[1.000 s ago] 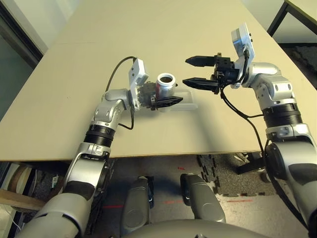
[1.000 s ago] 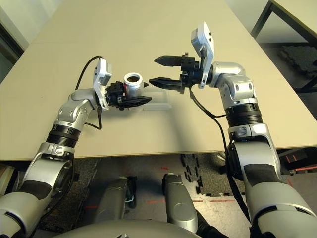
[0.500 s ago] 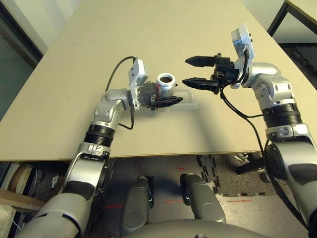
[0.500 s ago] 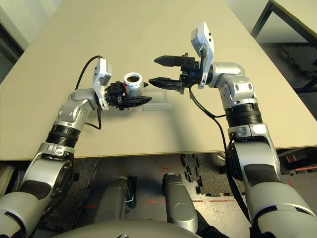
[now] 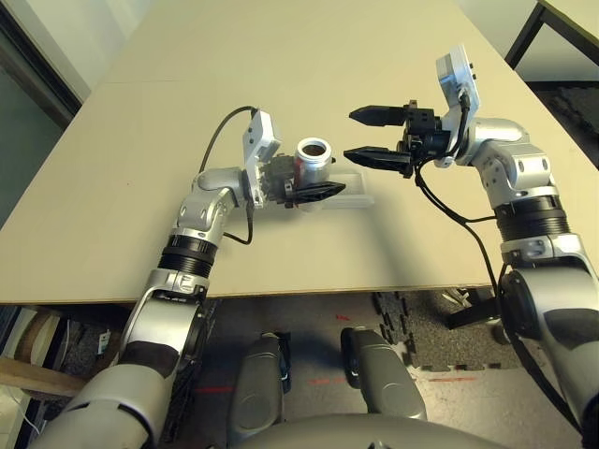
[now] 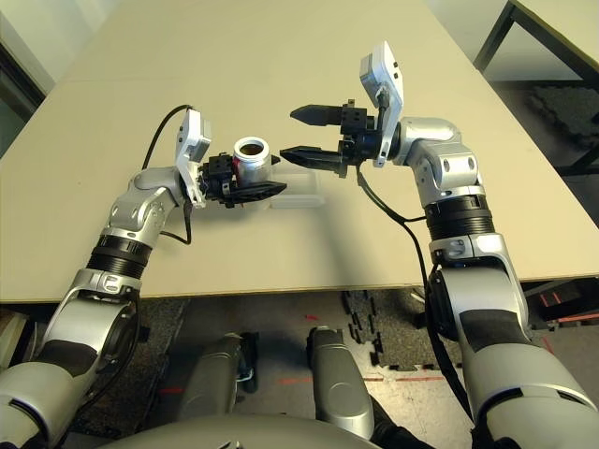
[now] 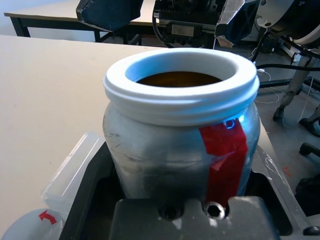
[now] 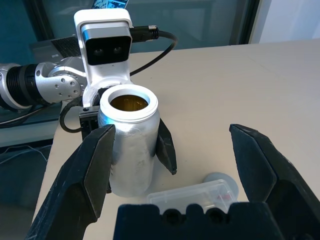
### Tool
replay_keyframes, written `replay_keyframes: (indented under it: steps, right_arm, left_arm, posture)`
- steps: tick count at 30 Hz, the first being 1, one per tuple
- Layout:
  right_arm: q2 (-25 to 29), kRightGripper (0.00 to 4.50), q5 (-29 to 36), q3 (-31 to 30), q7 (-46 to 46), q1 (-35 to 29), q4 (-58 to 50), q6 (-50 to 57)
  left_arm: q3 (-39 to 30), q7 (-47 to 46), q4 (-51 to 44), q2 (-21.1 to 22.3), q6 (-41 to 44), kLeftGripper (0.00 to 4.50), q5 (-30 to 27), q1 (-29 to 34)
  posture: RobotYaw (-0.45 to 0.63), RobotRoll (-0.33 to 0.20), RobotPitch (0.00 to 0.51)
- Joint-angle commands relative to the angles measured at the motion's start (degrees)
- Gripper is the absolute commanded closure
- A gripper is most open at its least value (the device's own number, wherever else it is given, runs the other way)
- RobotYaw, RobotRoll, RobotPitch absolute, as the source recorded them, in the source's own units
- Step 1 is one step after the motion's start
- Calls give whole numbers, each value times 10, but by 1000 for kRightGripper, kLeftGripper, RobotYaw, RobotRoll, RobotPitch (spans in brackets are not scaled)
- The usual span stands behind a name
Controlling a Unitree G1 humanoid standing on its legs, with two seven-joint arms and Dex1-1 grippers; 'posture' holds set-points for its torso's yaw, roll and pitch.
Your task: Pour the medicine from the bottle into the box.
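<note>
Beige worktop [image 5: 281, 75] carries the task items, with dark floor mats visible past its right edge. Left gripper [image 5: 309, 190]: fingers clamped on the bottle [image 5: 313, 161], holding it upright and clear of the worktop, roughly midway between the left and right edges and toward the near edge. The bottle is silver-grey with a red label stripe [image 7: 223, 160]; its cap is off, leaving a white rim around an open mouth, inside which brownish contents [image 7: 179, 79] are visible. Left forearm rises from the near edge, and the wrist is bent so that the gripper points level toward the right. Right gripper [image 5: 370, 134]: jaws spread wide with nothing between them, pointing level toward the left, just beside the bottle mouth and not touching it. Right forearm rises near the right edge, with the wrist bent inward. The box [image 5: 348, 191], of clear plastic, lies flat on the worktop directly below and beside the left gripper. A round grey cap [image 8: 221, 181] lies on the worktop next to the box, on the side away from the near edge.
</note>
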State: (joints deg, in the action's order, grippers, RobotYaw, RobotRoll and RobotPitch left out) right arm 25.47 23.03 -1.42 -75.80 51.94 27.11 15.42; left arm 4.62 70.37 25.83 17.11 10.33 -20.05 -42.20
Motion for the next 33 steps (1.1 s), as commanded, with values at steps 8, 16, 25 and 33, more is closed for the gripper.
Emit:
replay_keyframes:
  steps: [8, 16, 25, 33]
  right_arm:
    - [-3, 0, 0, 3, 2, -6, -3, -3]
    - [-7, 0, -1, 2, 4, -7, -4, -3]
    - [9, 0, -14, 33, 86, -27, 7, -12]
    - [17, 0, -12, 62, 160, -69, -30, 4]
  left_arm:
    - [3, 4, -1, 5, -1, 1653, 4, 0]
    - [2, 3, -4, 6, 0, 1653, 4, 1]
    - [-48, -43, 21, 51, -20, 1653, 4, 9]
    - [-113, -108, 64, 82, -43, 1653, 2, 5]
  posture:
    - [-198, 0, 135]
    - [-196, 0, 137]
    - [-178, 0, 151]
    - [-168, 0, 152]
